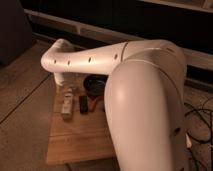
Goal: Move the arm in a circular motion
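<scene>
1. Dim room, with dark panels along the back and a pale floor; a small wooden desk [80, 142] stands at about 7 o'clock in the camera view.
2. The arm [145, 105] fills the right and centre: a huge cream-white segment bulges from 5 o'clock up to the middle.
3. From there a thick tube runs with its long axis nearly level, rising a little toward 3 o'clock, and points toward 9 o'clock; a row of small dark holes lines its side.
4. At the rounded elbow near 10 o'clock the arm turns down toward the desk's far edge.
5. The gripper [64, 82] lies below that elbow, at about 9 o'clock, over the desk's far left corner; I cannot tell how far apart the fingers stand or whether they touch anything.
6. On the desk, under the tube: a dark bowl [95, 86], a dark flat bar [83, 104] and a pale small packet [67, 106], near one another.
7. Black cables [199, 120] trail on the floor at 4 o'clock.
</scene>
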Robot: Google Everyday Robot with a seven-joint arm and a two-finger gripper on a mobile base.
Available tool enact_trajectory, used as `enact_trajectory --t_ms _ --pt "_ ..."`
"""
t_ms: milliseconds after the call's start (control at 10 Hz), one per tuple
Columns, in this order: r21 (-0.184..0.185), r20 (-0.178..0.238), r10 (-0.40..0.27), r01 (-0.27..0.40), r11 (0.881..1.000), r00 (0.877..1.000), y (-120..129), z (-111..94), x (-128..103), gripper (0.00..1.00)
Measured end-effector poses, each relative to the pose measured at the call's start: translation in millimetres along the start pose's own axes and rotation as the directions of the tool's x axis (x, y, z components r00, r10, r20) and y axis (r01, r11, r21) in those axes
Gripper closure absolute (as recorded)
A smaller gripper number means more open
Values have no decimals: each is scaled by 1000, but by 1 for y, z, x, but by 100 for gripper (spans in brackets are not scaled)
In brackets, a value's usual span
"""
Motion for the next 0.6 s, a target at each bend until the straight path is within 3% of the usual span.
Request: enact_trajectory --t_ms 200,400,600 --pt "3 -18 20 -20 1000 1000 1 6 29 35" --pt "49 -41 74 -72 996 996 -27 10 53 35" --pt "61 -45 84 -81 995 995 -32 11 56 35"
